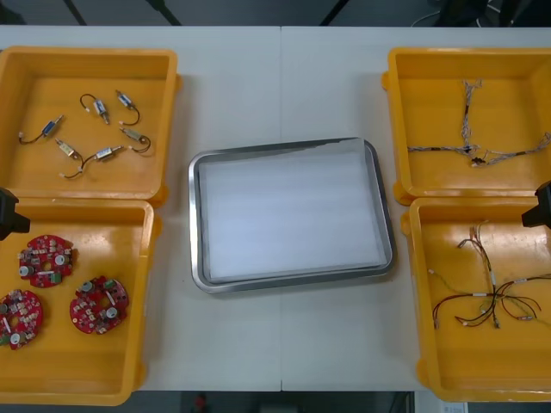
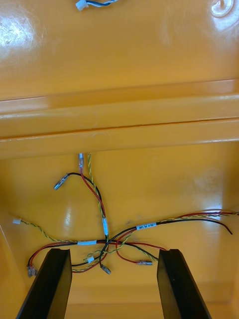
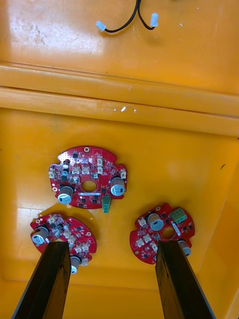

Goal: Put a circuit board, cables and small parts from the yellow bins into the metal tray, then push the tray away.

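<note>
Fingers apart, the left end effector [image 3: 113, 246] hangs over round red circuit boards [image 3: 88, 178] in the counter's near-left yellow bin [image 1: 103, 219]. The right end effector [image 2: 114, 254], likewise apart, hangs over tangled red and yellow cables [image 2: 104, 225]. Springy wires may lift clumped; flat boards could skid on glossy plastic. The metal tray [image 1: 293, 215] sits mid-counter.

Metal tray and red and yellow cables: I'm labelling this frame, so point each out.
metal tray [image 1: 194, 224]: front view, left rim.
red and yellow cables [image 2: 105, 226]: right wrist view, white sleeve on the bundle.
</note>
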`<state>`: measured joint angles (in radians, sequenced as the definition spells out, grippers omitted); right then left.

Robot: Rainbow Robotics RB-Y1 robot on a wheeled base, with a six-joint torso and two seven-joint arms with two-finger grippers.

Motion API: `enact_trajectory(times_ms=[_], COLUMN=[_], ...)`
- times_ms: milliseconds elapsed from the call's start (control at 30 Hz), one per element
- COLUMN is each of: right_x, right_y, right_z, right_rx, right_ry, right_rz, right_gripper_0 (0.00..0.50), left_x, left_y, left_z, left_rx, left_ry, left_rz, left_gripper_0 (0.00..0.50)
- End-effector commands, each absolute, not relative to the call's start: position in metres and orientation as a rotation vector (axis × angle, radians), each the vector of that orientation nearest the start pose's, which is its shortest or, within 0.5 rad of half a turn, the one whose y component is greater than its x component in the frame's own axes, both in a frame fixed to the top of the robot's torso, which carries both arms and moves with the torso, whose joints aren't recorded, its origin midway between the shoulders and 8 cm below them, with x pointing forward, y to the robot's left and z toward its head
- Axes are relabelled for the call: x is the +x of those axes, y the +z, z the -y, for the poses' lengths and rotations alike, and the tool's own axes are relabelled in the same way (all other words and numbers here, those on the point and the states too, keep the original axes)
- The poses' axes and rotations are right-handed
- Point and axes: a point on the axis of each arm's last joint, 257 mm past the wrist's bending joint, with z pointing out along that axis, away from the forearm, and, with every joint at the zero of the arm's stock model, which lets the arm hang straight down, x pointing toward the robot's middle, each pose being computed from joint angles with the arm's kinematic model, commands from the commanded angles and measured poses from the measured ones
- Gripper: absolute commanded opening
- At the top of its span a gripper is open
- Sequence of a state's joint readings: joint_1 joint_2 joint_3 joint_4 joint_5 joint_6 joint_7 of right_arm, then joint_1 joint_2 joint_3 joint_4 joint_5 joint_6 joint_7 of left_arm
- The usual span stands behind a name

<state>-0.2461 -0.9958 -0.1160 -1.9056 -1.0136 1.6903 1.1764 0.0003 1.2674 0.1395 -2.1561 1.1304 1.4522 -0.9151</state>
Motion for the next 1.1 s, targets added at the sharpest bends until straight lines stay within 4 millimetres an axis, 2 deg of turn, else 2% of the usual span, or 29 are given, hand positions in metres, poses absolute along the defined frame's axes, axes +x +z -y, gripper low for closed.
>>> enact_trajectory(times_ms=[33, 1100], right_x=[0.4065, 0.4065], right_y=[-0.1871, -0.1871], right_z=[0.3880, 0.3880], right_rx=[0.082, 0.082], right_ry=[0.051, 0.051], right_rz=[-2.757, -2.757], right_gripper_0=[0.500, 0.500], left_x=[0.3765, 0.3765], left_y=[-0.1467, -0.1467], left_z=[-0.3981, -0.3981], left_rx=[-0.070, -0.070], left_ry=[0.064, 0.064], left_rz=[-2.647, -2.647], left_gripper_0=[0.500, 0.500])
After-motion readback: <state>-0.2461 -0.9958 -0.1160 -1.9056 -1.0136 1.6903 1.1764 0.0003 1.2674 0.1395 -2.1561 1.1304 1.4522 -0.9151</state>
